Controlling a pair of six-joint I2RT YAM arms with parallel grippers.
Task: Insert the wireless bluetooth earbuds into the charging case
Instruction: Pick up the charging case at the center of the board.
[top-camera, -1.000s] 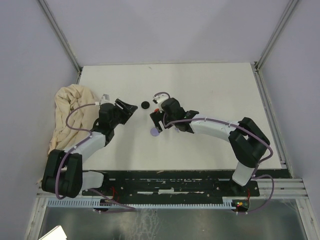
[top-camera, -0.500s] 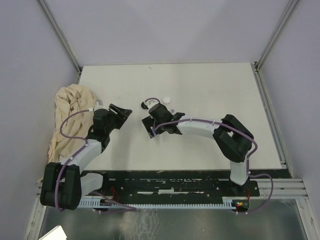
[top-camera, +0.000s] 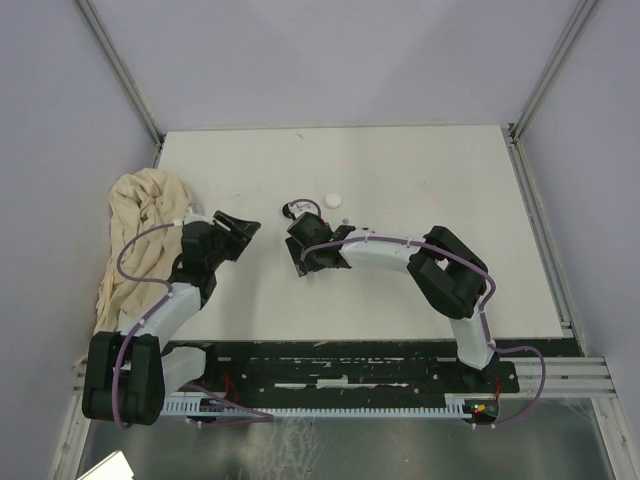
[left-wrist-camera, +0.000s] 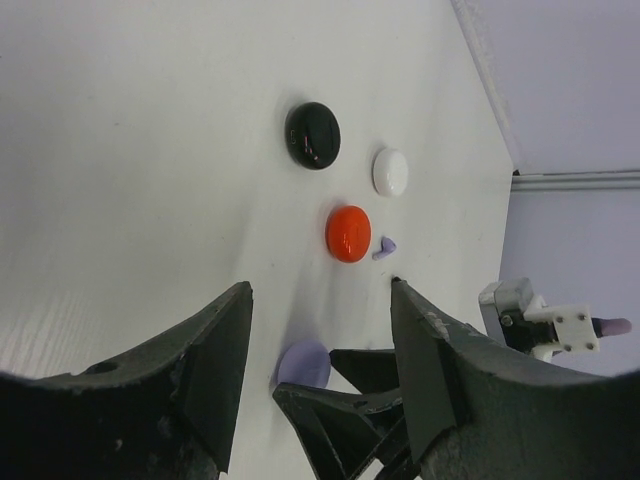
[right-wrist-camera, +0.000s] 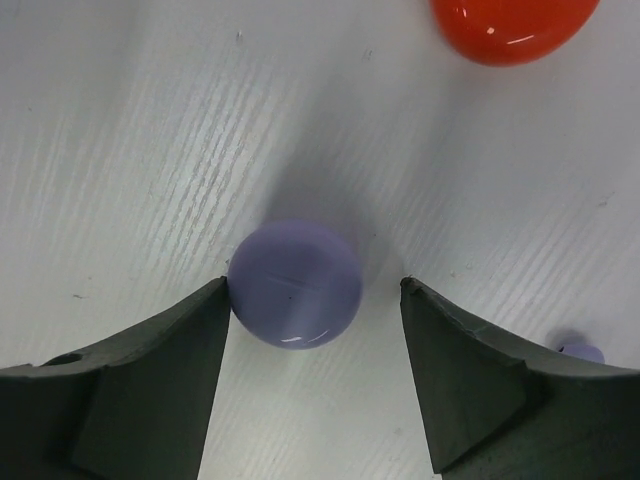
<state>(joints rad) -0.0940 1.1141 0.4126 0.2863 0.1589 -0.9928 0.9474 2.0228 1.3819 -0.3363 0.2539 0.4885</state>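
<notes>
A lilac round charging case (right-wrist-camera: 295, 284) lies flat on the white table between the fingers of my right gripper (right-wrist-camera: 315, 300), which is open. Its left finger touches the case's edge and its right finger stands well apart. In the left wrist view the same case (left-wrist-camera: 303, 365) shows just beyond the right gripper's fingertips (left-wrist-camera: 350, 400). One tiny lilac earbud (left-wrist-camera: 384, 247) lies beside a red round case (left-wrist-camera: 348, 233), and another peeks out by the right finger. My left gripper (left-wrist-camera: 320, 300) is open, empty and raised to the left (top-camera: 245, 225).
A black round case (left-wrist-camera: 313, 135) and a white round case (left-wrist-camera: 390, 172) lie farther out on the table (top-camera: 420, 170). A crumpled beige cloth (top-camera: 140, 230) lies at the table's left edge, beside the left arm.
The right arm swung left and toward the near edge, bringing its gripper down around the lilac case with the jaws narrowing. This uncovered the white case. The left gripper drew back slightly left.
</notes>
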